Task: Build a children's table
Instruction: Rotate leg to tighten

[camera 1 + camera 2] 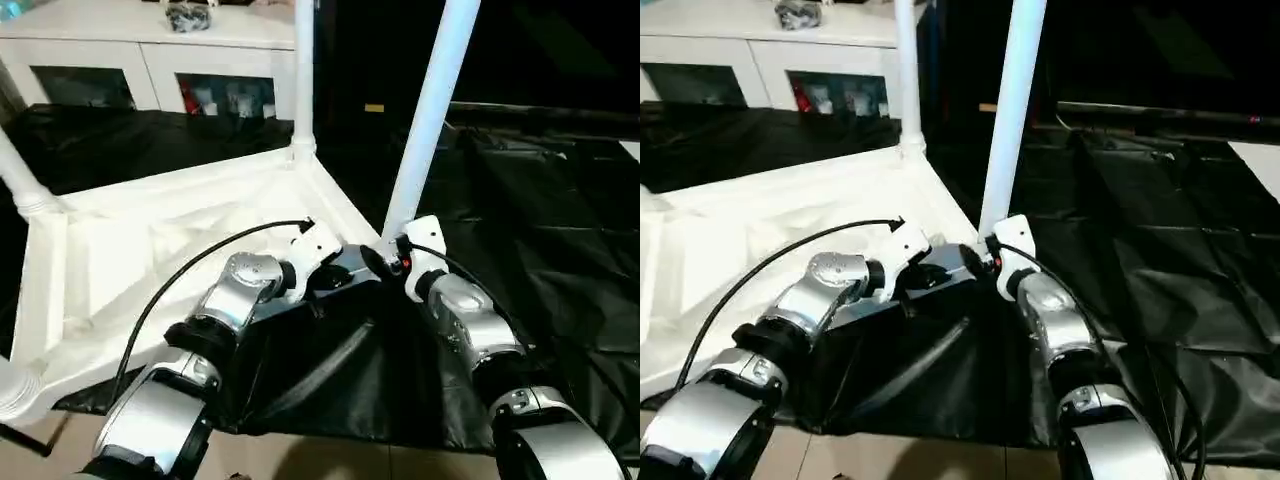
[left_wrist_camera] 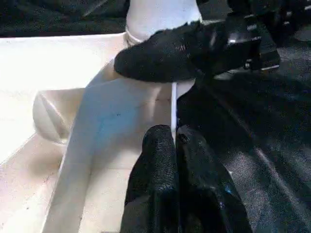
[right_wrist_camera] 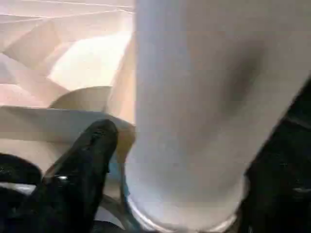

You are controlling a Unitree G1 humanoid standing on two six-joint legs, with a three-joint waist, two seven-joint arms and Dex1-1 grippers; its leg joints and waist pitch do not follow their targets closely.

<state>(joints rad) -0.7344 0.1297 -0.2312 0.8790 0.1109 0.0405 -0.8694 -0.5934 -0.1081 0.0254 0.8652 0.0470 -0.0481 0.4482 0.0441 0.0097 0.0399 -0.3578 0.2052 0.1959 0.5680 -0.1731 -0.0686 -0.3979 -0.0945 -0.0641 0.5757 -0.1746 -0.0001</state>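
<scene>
The children's table lies upside down on a black sheet, its white ribbed top [image 1: 150,250] facing up. Three white legs stand in corner sockets: one at the far corner [image 1: 303,80], one at the left [image 1: 20,175], and one at the near right corner [image 1: 430,110], leaning right. The end of another white leg [image 1: 15,390] shows at the lower left edge. My left gripper [image 2: 174,133] is shut on the top's thin rim beside that near right corner. My right gripper [image 3: 184,160] straddles the base of the near right leg [image 3: 194,97], one black finger [image 3: 82,165] standing slightly off it.
A white glass-door cabinet [image 1: 150,60] stands along the back with a dark object [image 1: 188,15] on top. The black sheet [image 1: 560,230] covers the ground to the right and front. Bare tan floor [image 1: 300,460] runs along the near edge.
</scene>
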